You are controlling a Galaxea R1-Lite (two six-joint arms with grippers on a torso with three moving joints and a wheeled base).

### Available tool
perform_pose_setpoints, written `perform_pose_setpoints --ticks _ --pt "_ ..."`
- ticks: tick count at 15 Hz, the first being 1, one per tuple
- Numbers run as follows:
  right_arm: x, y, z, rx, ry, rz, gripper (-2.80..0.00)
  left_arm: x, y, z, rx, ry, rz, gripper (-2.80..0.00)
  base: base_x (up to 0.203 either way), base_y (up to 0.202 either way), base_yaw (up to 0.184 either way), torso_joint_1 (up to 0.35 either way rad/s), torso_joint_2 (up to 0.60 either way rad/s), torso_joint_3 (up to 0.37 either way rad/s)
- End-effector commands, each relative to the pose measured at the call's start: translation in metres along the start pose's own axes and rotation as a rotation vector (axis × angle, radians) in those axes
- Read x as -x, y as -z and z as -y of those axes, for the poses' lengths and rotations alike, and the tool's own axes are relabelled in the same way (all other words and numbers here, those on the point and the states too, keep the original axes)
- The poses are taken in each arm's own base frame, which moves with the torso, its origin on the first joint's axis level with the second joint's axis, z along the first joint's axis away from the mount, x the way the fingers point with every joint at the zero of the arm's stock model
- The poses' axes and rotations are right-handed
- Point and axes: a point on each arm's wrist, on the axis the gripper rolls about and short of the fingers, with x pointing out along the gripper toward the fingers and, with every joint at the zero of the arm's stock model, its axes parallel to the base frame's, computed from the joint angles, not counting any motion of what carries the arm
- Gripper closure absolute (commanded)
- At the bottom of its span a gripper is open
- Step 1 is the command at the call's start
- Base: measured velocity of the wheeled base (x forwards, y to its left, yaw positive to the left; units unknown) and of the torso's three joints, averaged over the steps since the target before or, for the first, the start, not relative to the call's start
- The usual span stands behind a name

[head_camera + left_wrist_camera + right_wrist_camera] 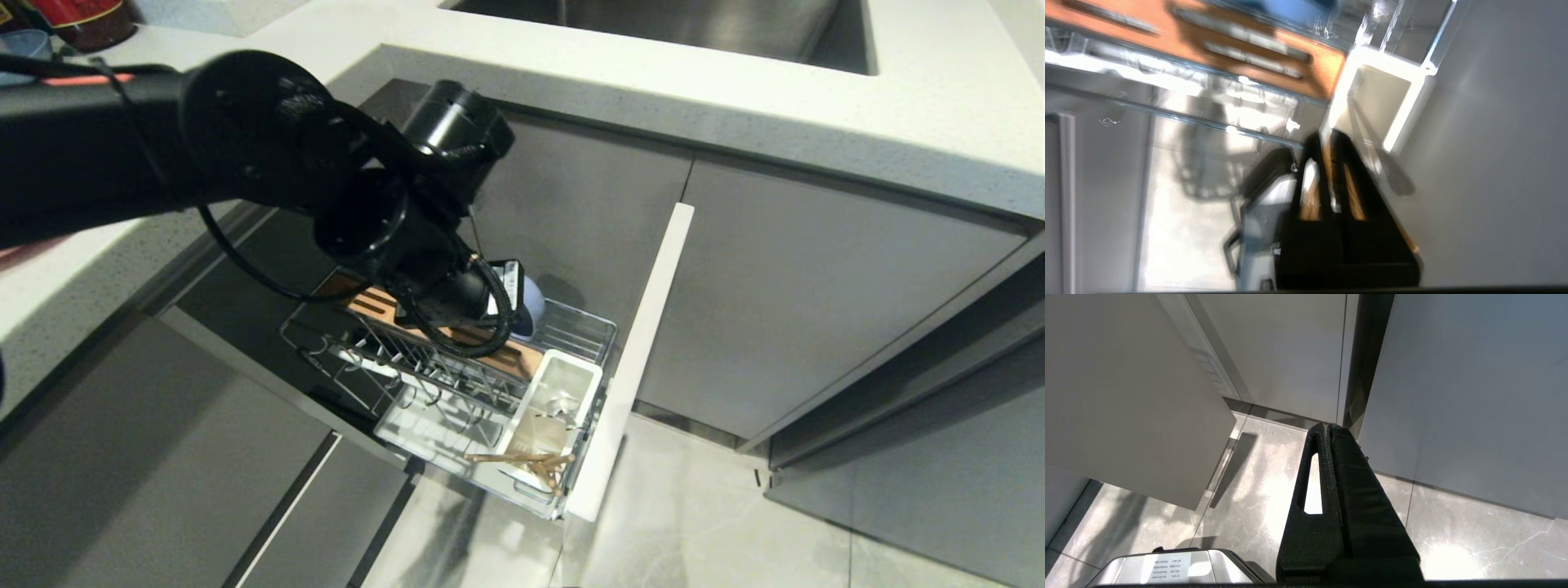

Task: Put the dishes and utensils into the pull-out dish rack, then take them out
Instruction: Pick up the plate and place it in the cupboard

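Left gripper (1327, 139), jaws closed, hovers just beside the white plastic utensil box (1412, 102).

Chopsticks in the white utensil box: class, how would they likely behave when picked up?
The chopsticks look thin, plain wood: probably stiff and light. Splayed loosely over the utensil box rim, they may separate or pivot if pinched.
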Motion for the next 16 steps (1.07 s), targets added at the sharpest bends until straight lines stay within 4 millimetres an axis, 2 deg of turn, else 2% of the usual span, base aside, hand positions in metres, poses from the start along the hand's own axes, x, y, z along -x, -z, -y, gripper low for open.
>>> perform_pose_setpoints --ticks 1,6,9,13,16 --pt "0.000 0.000 0.000 0.000 0.000 0.005 0.00 0.046 -0.005 -0.015 0.042 0.036 0.094 0.00 0.000 0.000 0.000 0.000 0.00 0.000" --pt "0.000 0.000 0.000 0.000 0.000 0.005 0.00 0.153 -0.001 -0.064 0.160 0.110 0.337 0.00 0.000 0.000 0.000 0.000 0.00 0.000" --pt "0.000 0.000 0.000 0.000 0.000 0.005 0.00 0.200 0.008 -0.095 0.208 0.089 0.479 0.00 0.000 0.000 0.000 0.000 0.00 0.000" --pt "0.000 0.000 0.000 0.000 0.000 0.005 0.00 0.233 0.018 -0.130 0.225 -0.106 0.607 0.00 0.000 0.000 0.000 0.000 0.00 0.000" --pt "0.000 0.000 0.000 0.000 0.000 0.005 0.00 0.249 0.028 -0.144 0.231 -0.263 0.653 0.00 0.000 0.000 0.000 0.000 0.00 0.000"
